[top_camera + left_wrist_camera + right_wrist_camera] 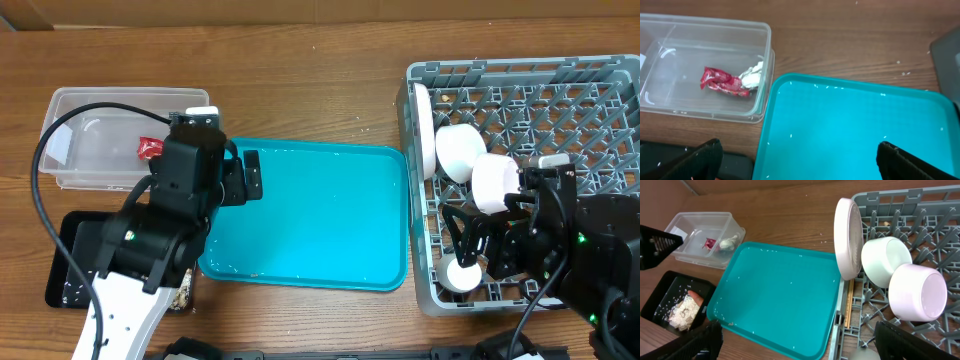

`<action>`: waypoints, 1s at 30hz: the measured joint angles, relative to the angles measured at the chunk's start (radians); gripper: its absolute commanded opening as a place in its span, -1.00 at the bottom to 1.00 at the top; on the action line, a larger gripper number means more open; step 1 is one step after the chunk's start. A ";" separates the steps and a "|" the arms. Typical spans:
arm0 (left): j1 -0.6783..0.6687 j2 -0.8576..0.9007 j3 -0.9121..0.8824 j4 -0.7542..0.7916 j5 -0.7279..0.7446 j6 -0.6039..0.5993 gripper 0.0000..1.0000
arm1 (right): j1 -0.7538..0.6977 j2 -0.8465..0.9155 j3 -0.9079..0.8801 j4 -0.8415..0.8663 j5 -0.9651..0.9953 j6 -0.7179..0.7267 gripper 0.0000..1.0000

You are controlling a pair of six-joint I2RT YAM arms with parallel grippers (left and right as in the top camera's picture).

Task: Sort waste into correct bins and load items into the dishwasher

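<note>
The clear tub (70, 135) at the far left holds the red wrapper (722, 82) and the white paper ball (752, 77). The black tray (657, 302) in front of it holds the orange carrot (694, 297) and tan scraps (682, 312). The grey rack (540, 75) on the right holds the white plate (847, 237) on edge, two white bowls (885, 260) (917, 290) and the chopsticks (849, 302). My left gripper (800, 165) is open and empty over the teal tray's left edge. My right gripper (800, 347) is open and empty over the rack's front left part.
The large teal tray (310, 215) lies in the middle between the bins and the rack, with only small white specks on it. A small white round thing (462, 275) sits in the rack's front left corner. Bare wooden table runs along the back.
</note>
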 measured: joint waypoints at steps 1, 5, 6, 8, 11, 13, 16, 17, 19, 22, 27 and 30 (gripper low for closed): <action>0.000 0.008 0.000 0.000 0.000 0.000 1.00 | 0.000 0.000 0.000 0.000 0.000 0.000 1.00; 0.000 0.059 0.000 0.000 -0.003 0.000 1.00 | 0.000 -0.001 0.000 -0.003 0.018 -0.014 1.00; 0.000 0.072 0.000 0.000 -0.003 0.000 1.00 | 0.000 -0.006 -0.002 0.011 0.033 -0.025 1.00; 0.000 0.101 0.000 0.001 -0.003 0.000 1.00 | -0.010 -0.032 -0.026 0.095 0.074 -0.058 1.00; 0.000 0.144 0.000 0.000 -0.003 0.000 1.00 | -0.064 -0.098 -0.090 0.224 0.093 -0.087 1.00; 0.000 0.177 0.000 0.000 -0.003 0.000 1.00 | -0.119 -0.158 -0.155 0.300 0.101 -0.096 1.00; 0.000 0.221 0.000 0.000 -0.003 0.000 1.00 | -0.165 -0.223 -0.256 0.384 0.105 -0.106 1.00; 0.000 0.235 0.000 0.000 -0.003 0.000 1.00 | -0.174 -0.242 -0.296 0.414 0.105 -0.107 1.00; 0.000 0.264 0.000 0.000 -0.003 0.000 1.00 | -0.185 -0.278 -0.388 0.475 0.104 -0.109 1.00; 0.000 0.316 0.000 0.001 -0.003 0.000 1.00 | -0.189 -0.343 -0.566 0.586 0.103 -0.113 1.00; 0.000 0.384 0.000 0.000 -0.003 0.000 1.00 | -0.191 -0.486 -0.842 0.804 0.079 -0.113 1.00; 0.000 0.420 0.000 0.000 -0.003 0.000 1.00 | -0.191 -0.576 -0.971 0.881 0.065 -0.112 1.00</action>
